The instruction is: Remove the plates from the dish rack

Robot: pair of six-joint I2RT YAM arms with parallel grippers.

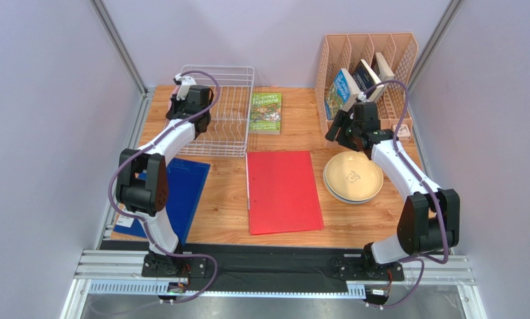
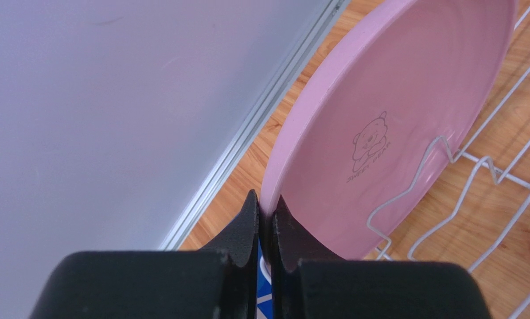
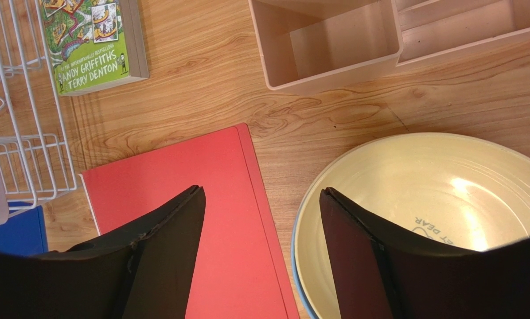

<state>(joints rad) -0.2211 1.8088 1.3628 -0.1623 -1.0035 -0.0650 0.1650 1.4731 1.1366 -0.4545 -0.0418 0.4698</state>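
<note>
The left arm (image 1: pixel 174 136) reached over the left end of the rack (image 1: pixel 229 119), and the top view did not show what it held. The left wrist view settled the matter: the left jaws were clenched on the upper rim of the pink plate (image 2: pixel 394 119), one finger on each face. That plate stood on edge, leaning a little, among the thin wire dividers (image 2: pixel 447 149) at the side of the rack nearest the grey wall (image 2: pixel 114 100). A small bear mark showed on its inner face. The right arm (image 1: pixel 394 166) hung above the counter (image 1: pixel 228 212), near the peach organizer (image 1: pixel 367 66). The right jaws were released, spread wide and grasping nothing. One finger stood over the red folder (image 3: pixel 201 199), the other over the left edge of the yellow plate (image 3: pixel 421 193). That plate lay flat on the counter, just right of the folder, on top of a stack. The rim of a blue plate (image 3: pixel 299 292) showed beneath it. How many plates lay in the stack could not be told. A green book (image 1: pixel 265 113) lay flat just right of the rack. A blue folder (image 1: pixel 181 193) lay on the near side of the rack, partly under the left arm.
</note>
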